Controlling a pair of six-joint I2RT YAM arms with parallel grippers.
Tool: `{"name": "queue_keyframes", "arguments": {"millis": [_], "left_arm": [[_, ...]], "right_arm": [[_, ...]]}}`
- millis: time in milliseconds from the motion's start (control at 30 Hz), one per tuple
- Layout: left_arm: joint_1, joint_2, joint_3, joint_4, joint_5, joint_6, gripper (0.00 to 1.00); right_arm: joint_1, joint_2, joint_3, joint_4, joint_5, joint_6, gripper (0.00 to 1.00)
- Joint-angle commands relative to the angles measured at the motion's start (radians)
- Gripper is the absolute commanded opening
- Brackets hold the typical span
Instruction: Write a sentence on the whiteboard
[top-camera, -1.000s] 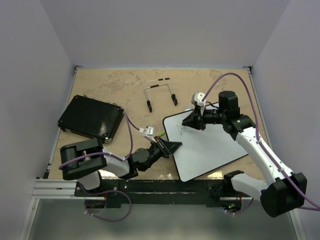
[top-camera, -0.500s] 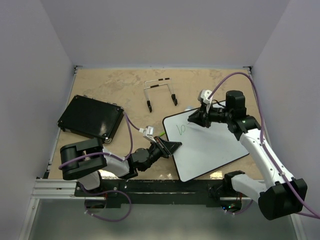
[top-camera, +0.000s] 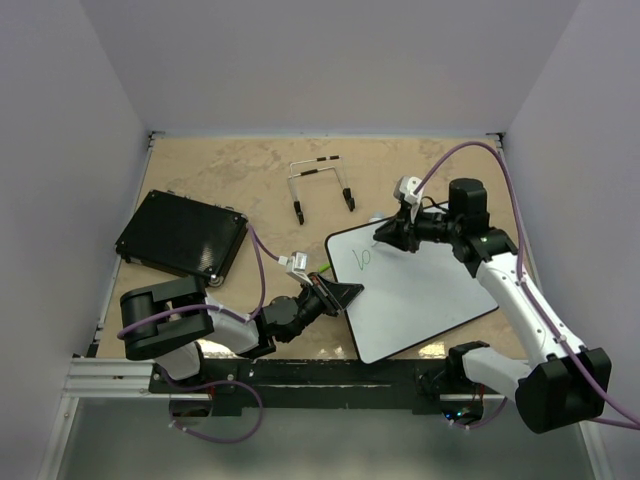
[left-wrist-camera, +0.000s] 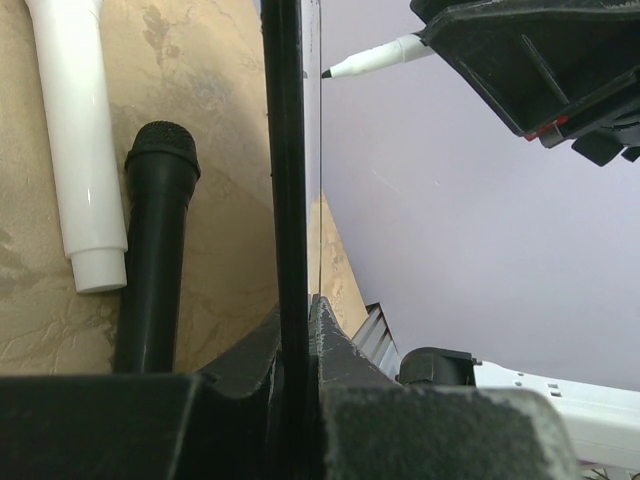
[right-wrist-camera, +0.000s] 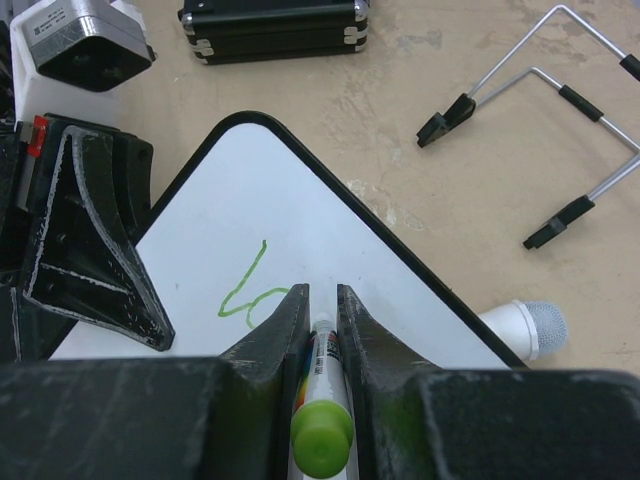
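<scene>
White and glossy, the whiteboard (top-camera: 420, 290) is judged stiff, light and slippery; its frame edge is clamped by the left gripper (top-camera: 338, 295), a marker (right-wrist-camera: 321, 365) by the right gripper (right-wrist-camera: 320, 300).

The left gripper (left-wrist-camera: 297, 335) clamps the whiteboard (left-wrist-camera: 287, 150) edge-on by its black frame. Left of the whiteboard, 1 black microphone (left-wrist-camera: 155, 240) and 1 white microphone handle (left-wrist-camera: 75, 140) lie on the table (left-wrist-camera: 220, 120). A marker (left-wrist-camera: 375, 58) points its tip at the whiteboard's glossy right face.
</scene>
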Motion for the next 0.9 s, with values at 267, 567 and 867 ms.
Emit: {"name": "queue_keyframes", "arguments": {"millis": [267, 567, 867], "left_arm": [[-0.001, 0.013, 0.002, 0.204, 0.031, 0.084, 0.00], [-0.001, 0.011, 0.004, 0.201, 0.032, 0.084, 0.00], [0.001, 0.014, 0.010, 0.194, 0.037, 0.087, 0.00]], "right_arm": [[0.002, 0.022, 0.011, 0.000, -0.002, -0.017, 0.00], [0.002, 0.014, 0.015, -0.100, -0.006, -0.101, 0.00], [0.002, 0.006, 0.011, -0.173, -0.008, -0.164, 0.00]]}}
